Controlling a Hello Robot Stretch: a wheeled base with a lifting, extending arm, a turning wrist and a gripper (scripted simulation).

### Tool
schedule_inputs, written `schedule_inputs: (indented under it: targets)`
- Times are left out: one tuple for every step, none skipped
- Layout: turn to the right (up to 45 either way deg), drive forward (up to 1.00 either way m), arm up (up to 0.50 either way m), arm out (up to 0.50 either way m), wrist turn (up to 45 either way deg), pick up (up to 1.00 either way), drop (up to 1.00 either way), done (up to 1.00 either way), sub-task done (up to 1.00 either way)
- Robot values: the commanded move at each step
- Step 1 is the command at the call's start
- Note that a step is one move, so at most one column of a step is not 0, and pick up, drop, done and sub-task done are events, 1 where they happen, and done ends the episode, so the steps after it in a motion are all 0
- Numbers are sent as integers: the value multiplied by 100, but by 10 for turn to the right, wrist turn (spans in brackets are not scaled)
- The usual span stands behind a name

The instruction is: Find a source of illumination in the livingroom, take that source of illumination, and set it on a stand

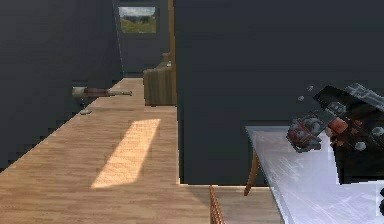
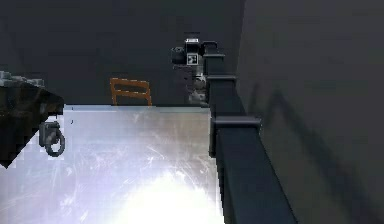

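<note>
In the forward view a wooden floor (image 1: 120,150) runs up the frame's left half between dark walls to a framed picture (image 1: 138,18) at the top, with a tan sofa (image 1: 158,82) below it. A long brownish thing (image 1: 100,92) stands raised above the floor at upper left; whether it is a lamp cannot be told. A glossy table (image 1: 300,175) at lower right carries dark clutter (image 1: 340,120).

In the arm side view the arm (image 2: 240,150) rises beside the table (image 2: 130,150), with a wooden chair (image 2: 130,92) beyond. The gripper (image 2: 200,85) sits at top centre against the dark wall, and whether it holds anything cannot be told.
</note>
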Motion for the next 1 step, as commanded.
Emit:
schedule_inputs:
  targets:
    - [0,0,0,0,-450,0,0,0,0]
